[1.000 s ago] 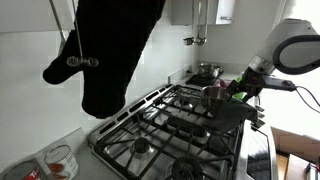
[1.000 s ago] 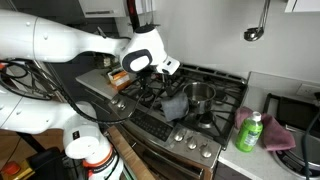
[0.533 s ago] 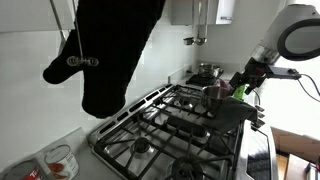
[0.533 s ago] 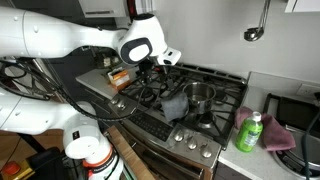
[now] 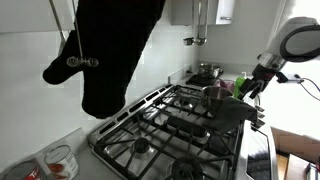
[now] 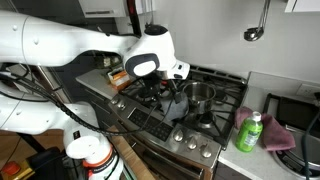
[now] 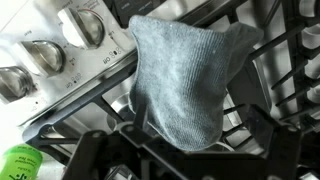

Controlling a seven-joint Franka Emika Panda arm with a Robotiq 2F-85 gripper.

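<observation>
**Gripper (image 6: 165, 90) poised wide over the grey cloth (image 6: 172, 105)**

Exterior view, from the stove front: the gripper hangs just above the grey cloth, jaws spread wide with nothing between them. The cloth lies crumpled on the grate of the stove (image 6: 215, 118), near the front edge and just beside a steel pot (image 6: 200, 95). A green bottle (image 6: 250, 132) stands on the counter, well apart.

Exterior view, from the far end of the stove (image 5: 160, 120): the gripper (image 5: 250, 88) shows at the right edge of the grates, pointing down. A black oven mitt (image 5: 115, 50) hangs in the foreground. The cloth can be made out from here.

Wrist view: the cloth (image 7: 185, 85) fills the middle of the picture, draped over the grate bars with its lower part sagging into a rounded fold. The knobs (image 7: 45, 55) sit along the front panel, and the green bottle (image 7: 20, 160) shows at the corner.

Handling, as judged: the cloth looks light, soft and limp — it should bunch under any pinch and hang down once lifted. The raised fold at its middle seems the best place to take hold, since the jaws can close there without striking the iron bars. A grip on a thin edge may slip, and a trailing corner could snag on the grate.
</observation>
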